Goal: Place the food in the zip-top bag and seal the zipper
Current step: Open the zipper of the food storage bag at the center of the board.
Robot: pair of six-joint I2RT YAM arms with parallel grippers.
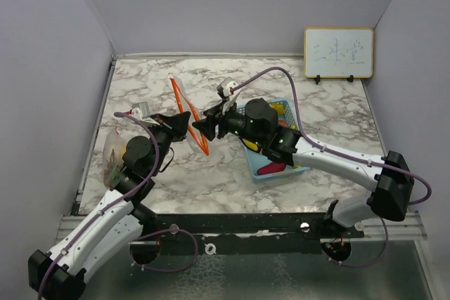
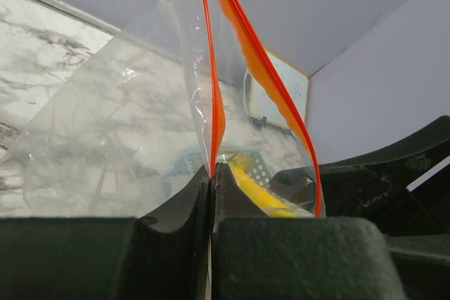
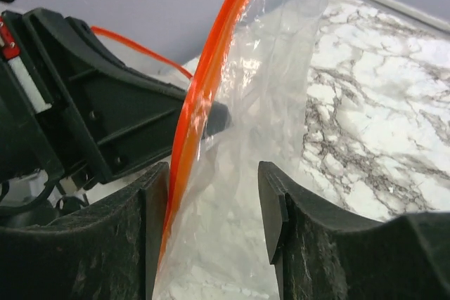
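Note:
The clear zip-top bag [image 1: 188,107] with an orange zipper [image 1: 183,103] is held upright above the table, between my two grippers. My left gripper [image 1: 184,125] is shut on the bag's rim, pinching one orange strip [image 2: 211,163]; the mouth gapes beside it. My right gripper [image 1: 204,128] is open, and the zipper [image 3: 211,68] hangs between its fingers, against the left finger [image 3: 151,201]. Food lies in the light-blue basket [image 1: 304,168]: a magenta piece [image 1: 273,168] and yellow pieces [image 1: 280,111]. A yellow banana [image 2: 256,187] shows through the bag film.
The right arm reaches over the basket. A crumpled clear plastic lump [image 1: 112,151] with dark bits lies by the left arm near the table's left edge. A small whiteboard [image 1: 338,53] leans on the back right wall. Grey walls enclose the marble table [image 1: 330,110].

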